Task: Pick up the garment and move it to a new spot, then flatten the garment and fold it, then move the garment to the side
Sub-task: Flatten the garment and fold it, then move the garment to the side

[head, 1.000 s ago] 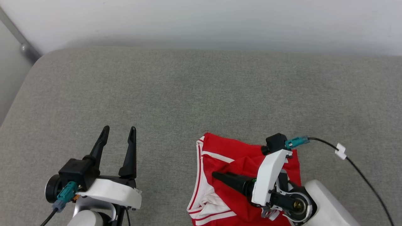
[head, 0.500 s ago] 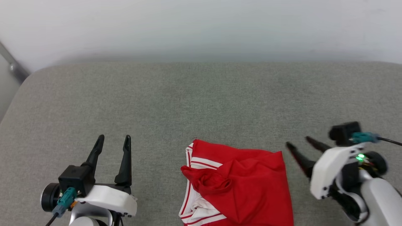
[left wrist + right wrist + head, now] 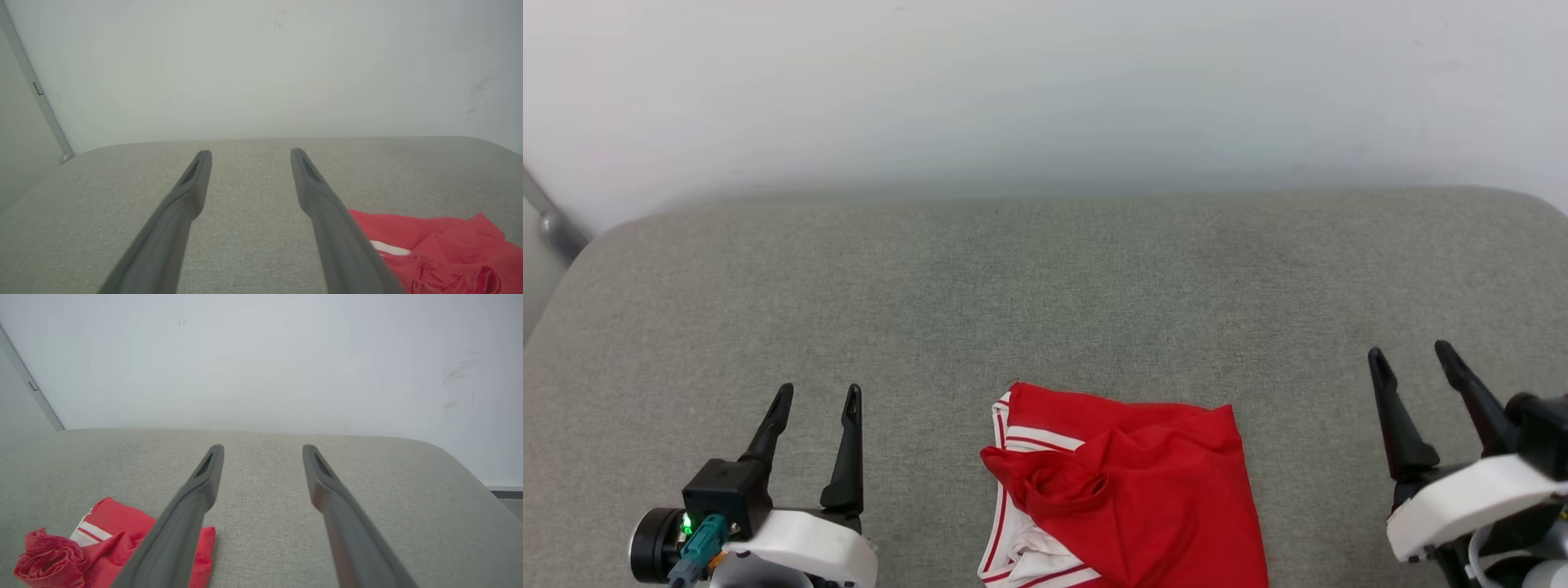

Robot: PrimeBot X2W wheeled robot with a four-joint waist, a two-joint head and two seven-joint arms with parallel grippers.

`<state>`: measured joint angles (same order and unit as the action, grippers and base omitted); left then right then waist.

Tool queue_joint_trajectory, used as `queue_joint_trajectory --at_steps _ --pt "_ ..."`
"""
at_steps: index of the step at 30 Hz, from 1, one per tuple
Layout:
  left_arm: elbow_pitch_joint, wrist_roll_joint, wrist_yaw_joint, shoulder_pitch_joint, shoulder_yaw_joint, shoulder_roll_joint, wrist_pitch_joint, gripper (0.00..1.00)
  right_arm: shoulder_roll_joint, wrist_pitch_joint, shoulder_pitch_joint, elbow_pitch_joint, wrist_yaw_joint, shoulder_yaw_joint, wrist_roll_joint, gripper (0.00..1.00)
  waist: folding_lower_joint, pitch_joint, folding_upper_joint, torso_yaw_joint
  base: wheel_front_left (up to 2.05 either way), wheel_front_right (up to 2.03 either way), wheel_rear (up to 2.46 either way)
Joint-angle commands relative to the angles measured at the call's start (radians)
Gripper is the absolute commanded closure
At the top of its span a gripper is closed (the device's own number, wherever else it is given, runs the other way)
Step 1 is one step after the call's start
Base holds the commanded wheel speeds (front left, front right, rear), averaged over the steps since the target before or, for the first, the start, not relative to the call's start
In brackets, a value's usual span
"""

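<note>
Item: the garment [image 3: 1143, 490], a red shirt with a white sleeve part and red-and-white striped trim along its left edge. It lies as a loose, layered bundle at the near edge of the surface and runs off the bottom of the head view. A twisted knot of red cloth [image 3: 1054, 486] sits on top toward the left. I see no letters or number on it from here. Handling, in my judgement: light, limp, not fragile, probably a little slick, so the layers may slide over one another and a shallow pinch may lift the top ply alone. Suggested holds: the far right corner [image 3: 1227, 410] and the far left corner by the trim [image 3: 1006, 400], where the edges lie flat and within reach. Left gripper [image 3: 818, 392]: fingers spread apart, holding nothing, clear of the cloth on its left. Right gripper [image 3: 1410, 351]: fingers likewise apart, holding nothing, clear of the cloth on its right. The garment sits between the two. Surface: a grey woven cushion [image 3: 1045, 286] with rounded far corners, soft enough, I judge, to give under fingertips. Room: a plain pale wall [image 3: 1045, 98] close behind, and a slanted metal rail [image 3: 551, 220] at far left.
</note>
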<state>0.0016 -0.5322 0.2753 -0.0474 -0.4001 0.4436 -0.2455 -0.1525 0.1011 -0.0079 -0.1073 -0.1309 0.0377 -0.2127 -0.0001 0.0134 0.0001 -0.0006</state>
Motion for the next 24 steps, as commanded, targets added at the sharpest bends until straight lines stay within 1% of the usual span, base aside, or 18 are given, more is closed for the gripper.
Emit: queue_joint_trajectory --at_steps 1,9,17,22,24 --pt "0.001 0.004 0.006 0.012 -0.001 0.0 -0.004 0.0 0.01 -0.021 0.02 -0.019 0.0 -0.004 -0.012 0.0 0.0001 -0.007 -0.0001 -0.002 0.0 0.0 0.0" --pt "0.001 -0.002 0.019 0.028 0.002 -0.003 -0.005 0.0 0.036 -0.057 0.067 -0.044 0.0 -0.029 -0.016 0.0 0.0001 -0.014 -0.0001 -0.01 0.0 0.0 0.0" --pt "-0.004 -0.007 0.027 0.027 0.009 -0.002 -0.006 0.0 0.045 -0.037 0.059 -0.042 0.0 -0.032 -0.027 0.0 0.0001 -0.009 -0.0001 -0.015 0.0 0.0 0.0" --pt "-0.006 -0.008 0.028 0.019 0.015 -0.003 -0.01 0.0 0.057 0.005 0.06 -0.032 0.0 -0.011 -0.046 0.0 0.0001 -0.004 -0.0001 -0.019 0.0 0.0 0.0" --pt "-0.006 -0.01 0.03 0.021 0.02 -0.003 -0.011 0.0 0.059 0.065 0.068 -0.018 0.001 0.022 -0.069 0.0 0.0001 -0.002 -0.0001 -0.022 0.0 0.0 0.0"
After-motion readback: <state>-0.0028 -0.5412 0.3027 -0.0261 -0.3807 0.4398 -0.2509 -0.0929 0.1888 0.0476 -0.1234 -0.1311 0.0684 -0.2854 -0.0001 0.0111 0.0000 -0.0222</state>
